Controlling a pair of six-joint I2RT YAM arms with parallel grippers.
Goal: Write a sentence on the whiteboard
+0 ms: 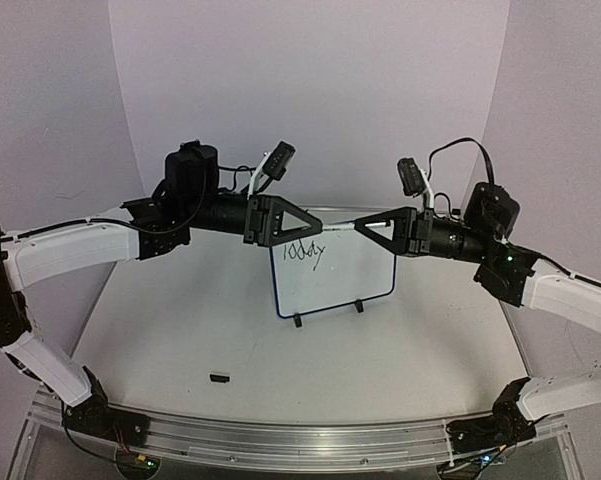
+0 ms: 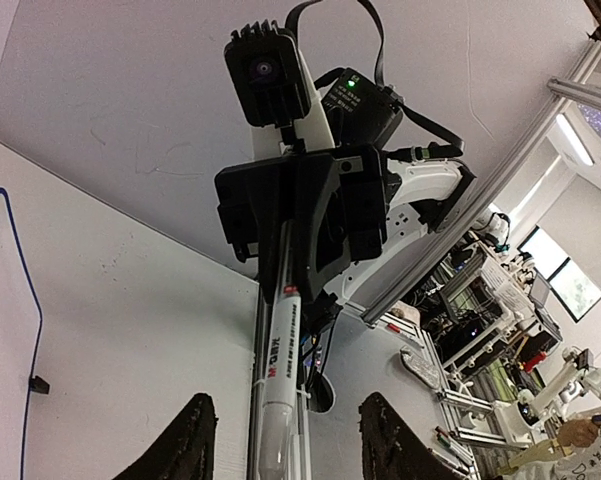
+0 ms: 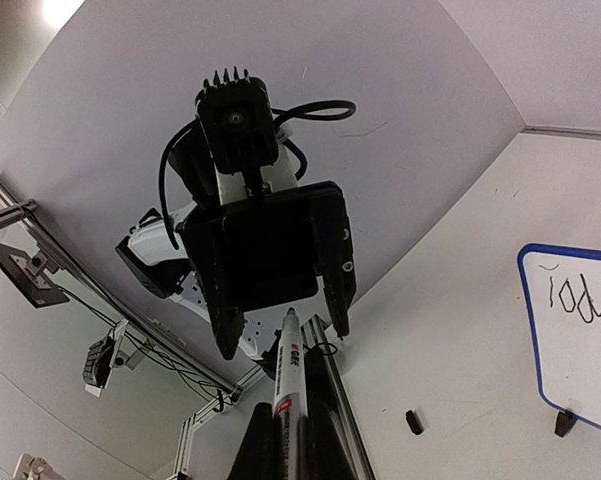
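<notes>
The whiteboard [image 1: 355,262] stands on its two black feet in the middle of the table, blue rim showing. One word of the sentence [image 1: 303,252], "Today", is written at its top left; the same word [image 3: 585,300] shows in the right wrist view. Above the board's top edge a white marker pen [image 1: 337,226] lies level between the two arms. My right gripper [image 3: 290,440] is shut on one end of the pen [image 3: 292,375]. My left gripper [image 2: 285,445] is open around the pen's other end [image 2: 278,380], with a gap on each side.
A small black cap [image 1: 218,378] lies on the table in front of the board, left of centre, also seen as a cap [image 3: 413,421] from the right wrist. The aluminium rail [image 1: 300,440] runs along the near edge. Grey backdrop walls enclose the table.
</notes>
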